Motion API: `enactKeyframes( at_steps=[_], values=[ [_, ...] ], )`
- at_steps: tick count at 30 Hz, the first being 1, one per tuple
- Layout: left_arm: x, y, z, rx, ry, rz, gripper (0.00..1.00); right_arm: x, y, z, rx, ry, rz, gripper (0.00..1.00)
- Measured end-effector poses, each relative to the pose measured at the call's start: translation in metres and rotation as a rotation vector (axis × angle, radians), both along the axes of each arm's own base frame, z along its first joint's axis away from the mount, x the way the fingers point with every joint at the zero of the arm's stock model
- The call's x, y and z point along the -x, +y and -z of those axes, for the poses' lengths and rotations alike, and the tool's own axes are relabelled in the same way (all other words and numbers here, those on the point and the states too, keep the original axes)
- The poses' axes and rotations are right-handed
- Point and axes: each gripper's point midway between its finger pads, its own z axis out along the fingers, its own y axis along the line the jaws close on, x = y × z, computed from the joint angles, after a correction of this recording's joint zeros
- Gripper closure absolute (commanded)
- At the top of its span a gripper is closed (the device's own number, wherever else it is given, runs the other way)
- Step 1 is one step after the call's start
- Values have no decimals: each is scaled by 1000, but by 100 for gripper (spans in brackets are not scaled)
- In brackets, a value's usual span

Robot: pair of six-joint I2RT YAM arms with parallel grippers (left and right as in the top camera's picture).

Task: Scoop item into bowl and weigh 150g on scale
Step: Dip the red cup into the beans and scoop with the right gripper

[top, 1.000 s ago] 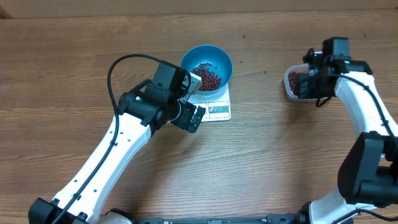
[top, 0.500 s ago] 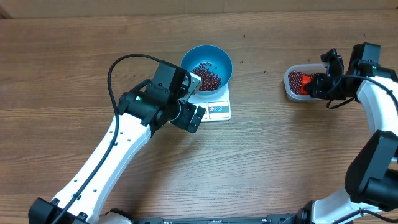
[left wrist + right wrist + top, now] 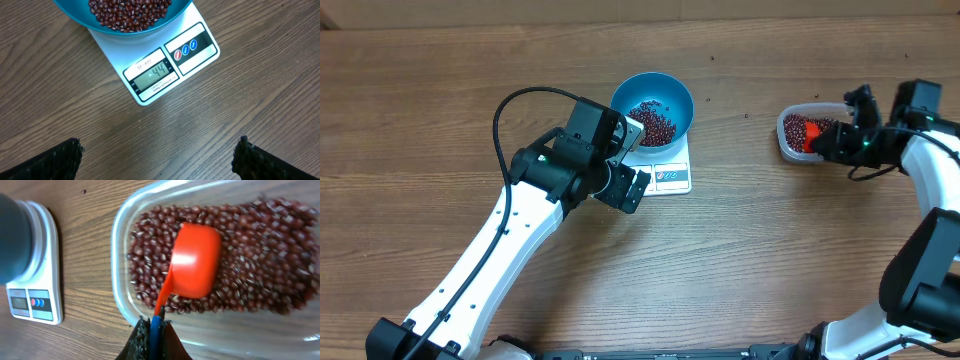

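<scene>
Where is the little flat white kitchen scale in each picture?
Overhead: the flat white rectangular kitchen scale sits near the middle, under the round blue bowl.
Left wrist: scale at top centre, display showing.
Right wrist: scale at the left edge.
Shared landmark: the bowl on it.

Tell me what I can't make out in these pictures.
- Left wrist view: the top edge cuts off most of the blue bowl.
- Overhead: the scale display is too small to read.
- Right wrist view: the red scoop hides the beans beneath it; they blur rightward; the right edge cuts the clear tub.
</scene>
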Motion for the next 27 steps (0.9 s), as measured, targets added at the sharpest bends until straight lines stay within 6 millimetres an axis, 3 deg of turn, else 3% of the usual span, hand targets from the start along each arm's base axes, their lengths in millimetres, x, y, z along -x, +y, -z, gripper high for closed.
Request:
enactKeyframes(
  at_steps=[9, 16, 27],
  values=[
    [0, 0, 0, 0, 0, 0, 0, 8, -17, -2, -95, -8, 62, 96],
    [0, 0, 0, 0, 0, 0, 0, 12, -6, 9, -163, -40, 47, 96],
    [0, 0, 0, 0, 0, 0, 0, 9, -3, 6, -218, -48, 75, 96]
  ],
)
